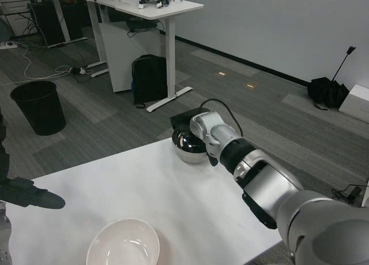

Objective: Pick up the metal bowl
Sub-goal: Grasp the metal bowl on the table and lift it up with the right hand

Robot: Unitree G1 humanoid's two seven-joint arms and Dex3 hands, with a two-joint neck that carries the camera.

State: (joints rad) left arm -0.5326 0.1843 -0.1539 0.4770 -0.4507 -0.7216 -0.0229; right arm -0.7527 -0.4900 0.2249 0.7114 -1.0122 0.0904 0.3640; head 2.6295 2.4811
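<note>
Your right hand [185, 126] reaches out to the table's [173, 190] far edge, gripping the metal bowl [189, 148]. Left hand [31, 196] lies low and flat, its fingers out, holding nothing. White bowl [123, 243] near you, nothing inside.

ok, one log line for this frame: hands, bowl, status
right hand: over metal bowl at table's far edge, grip unclear | left hand: waiting over left table edge, holding nothing | white bowl: near edge | lift: not confirmed
</note>
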